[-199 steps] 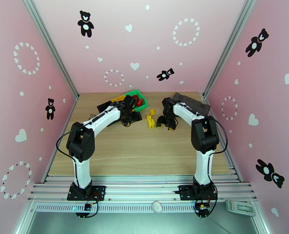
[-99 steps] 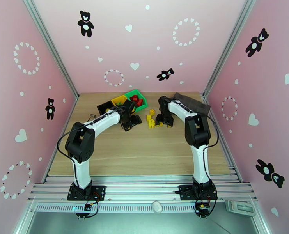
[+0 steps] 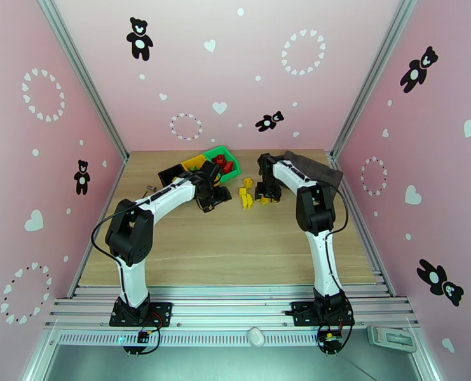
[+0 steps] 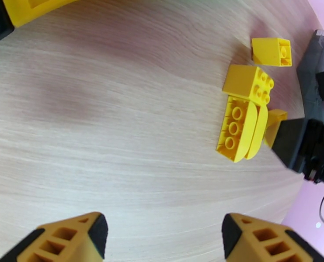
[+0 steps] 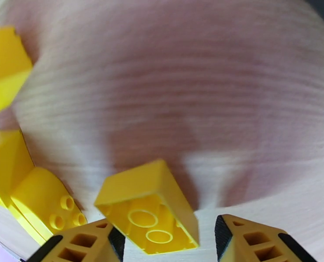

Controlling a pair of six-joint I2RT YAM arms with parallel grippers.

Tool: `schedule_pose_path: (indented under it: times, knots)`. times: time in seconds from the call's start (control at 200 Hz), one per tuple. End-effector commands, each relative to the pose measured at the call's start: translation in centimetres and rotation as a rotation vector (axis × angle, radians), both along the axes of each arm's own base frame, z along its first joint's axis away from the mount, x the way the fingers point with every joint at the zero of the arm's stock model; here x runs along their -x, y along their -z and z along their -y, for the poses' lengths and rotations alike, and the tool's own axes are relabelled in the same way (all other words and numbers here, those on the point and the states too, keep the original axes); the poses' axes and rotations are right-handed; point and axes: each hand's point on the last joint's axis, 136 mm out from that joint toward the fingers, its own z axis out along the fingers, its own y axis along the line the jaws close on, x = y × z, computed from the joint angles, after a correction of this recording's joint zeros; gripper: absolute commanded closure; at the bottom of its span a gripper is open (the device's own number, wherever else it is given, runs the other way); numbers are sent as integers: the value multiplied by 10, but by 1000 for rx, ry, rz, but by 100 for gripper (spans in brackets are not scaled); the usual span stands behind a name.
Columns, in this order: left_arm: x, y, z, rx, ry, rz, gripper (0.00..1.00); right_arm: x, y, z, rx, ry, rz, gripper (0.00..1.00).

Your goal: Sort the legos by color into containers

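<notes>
Several yellow legos (image 3: 245, 197) lie in a cluster on the wooden table, and they show as studded bricks (image 4: 242, 127) in the left wrist view. My right gripper (image 3: 267, 195) stands low at the cluster's right side. One yellow brick (image 5: 148, 210) lies between its fingers (image 5: 271, 241), with a small gap left on the right side. My left gripper (image 4: 164, 232) hangs open over bare wood left of the cluster, holding nothing. The containers sit at the back: black (image 3: 170, 173), yellow (image 3: 194, 162) and green (image 3: 230, 155). Red legos (image 3: 222, 164) lie in the green one.
A dark grey tray (image 3: 314, 166) lies at the back right, just behind my right arm. The yellow bin's corner (image 4: 30, 7) shows in the left wrist view. Pink walls close the table on three sides. Open wood stretches toward the near edge.
My right gripper moved left and back to the yellow cluster, and its jaws narrowed around one yellow brick. My left gripper drew slightly back from the bins, then stayed still.
</notes>
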Motion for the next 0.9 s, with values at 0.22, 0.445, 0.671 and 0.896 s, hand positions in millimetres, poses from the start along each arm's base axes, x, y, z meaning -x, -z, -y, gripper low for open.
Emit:
schedule_pose_path:
  times: [0.22, 0.445, 0.671, 0.896]
  knots:
    - [-3, -22, 0, 19, 14, 35, 26, 3, 6, 2, -9, 7, -39, 46]
    - [-4, -21, 1, 28, 6, 35, 26, 12, 8, -1, -19, -2, -43, 46]
    - [-2, -21, 1, 41, -7, 31, 26, 16, 10, 0, -15, -8, -45, 48]
    - [-1, -27, 2, 57, -12, 33, 26, 11, 1, -5, -39, -11, -19, 59]
